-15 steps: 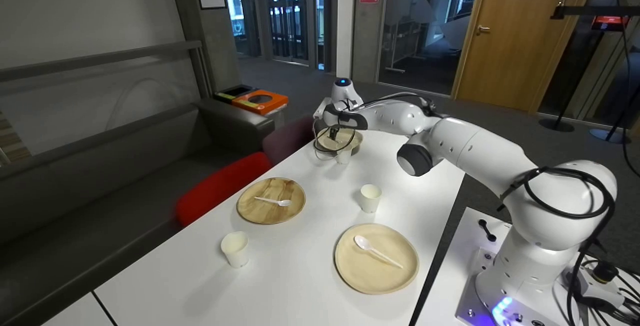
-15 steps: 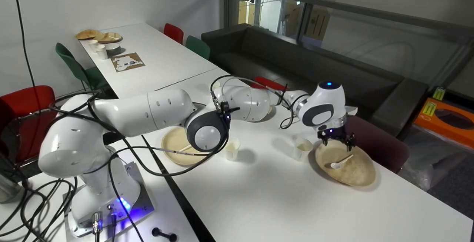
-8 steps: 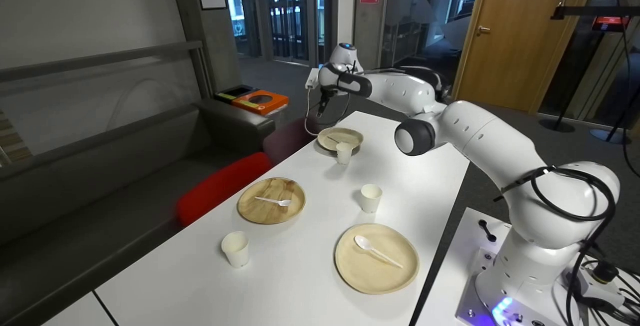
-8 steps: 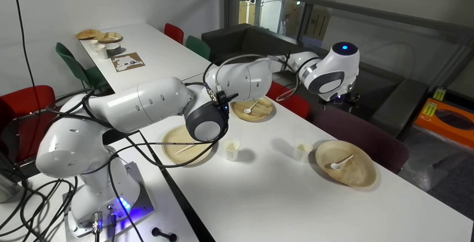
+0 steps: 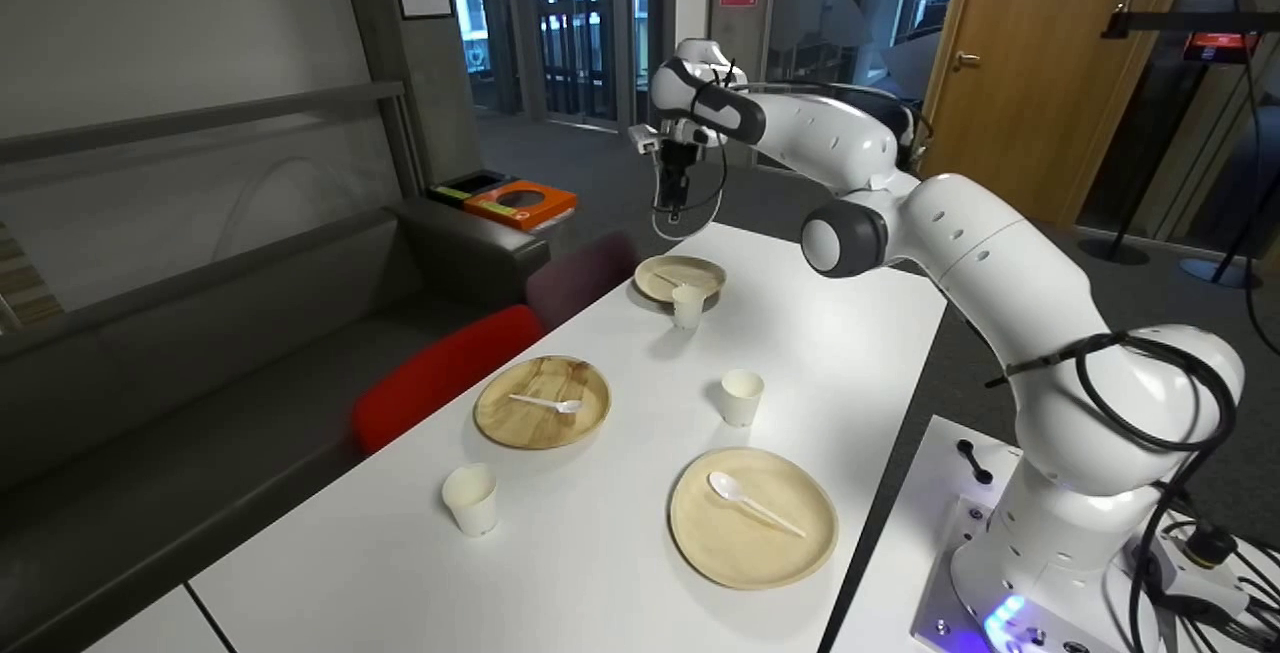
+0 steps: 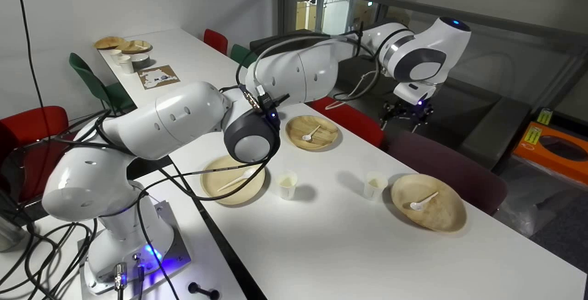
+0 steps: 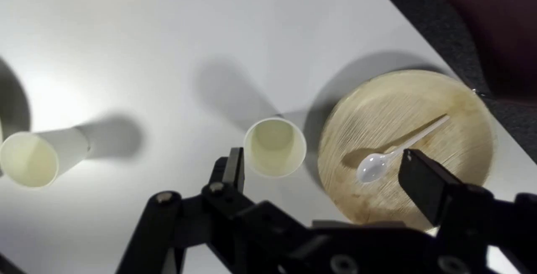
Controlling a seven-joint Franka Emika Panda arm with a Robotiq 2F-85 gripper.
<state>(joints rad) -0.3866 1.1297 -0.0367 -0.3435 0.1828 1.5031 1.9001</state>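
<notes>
White table (image 6: 349,254) first, since it's the biggest thing here by far; my Panda arm (image 6: 298,72) is stretched out over it in both exterior views. Next down is a dark maroon chair (image 6: 459,171) at the table's long edge. Near that same edge, below me, sits a round wood-toned plate (image 7: 407,93) with a raised rim. Looks like pressed palm leaf, so I'd guess light, fairly stiff and a bit rough; I'd pinch it by the rim, grip straddling the wall, keeping it level. My gripper (image 7: 325,167) hangs above with its fingers (image 7: 421,181) spread wide apart, gripping nothing, touching nothing. Just beside the plate stands a white tapered cup (image 7: 275,148), upright. Probably paper: super light, soft-walled, easy to crush, so a gentle squeeze around the body a little under the lip should do. Smallest is the white spoon (image 7: 379,163) lying in the plate, bowl end toward the cup. Reads as shiny plastic to me, so next to no weight, kinda slippery, maybe snappable; mid-handle seems the best spot, square across it.
</notes>
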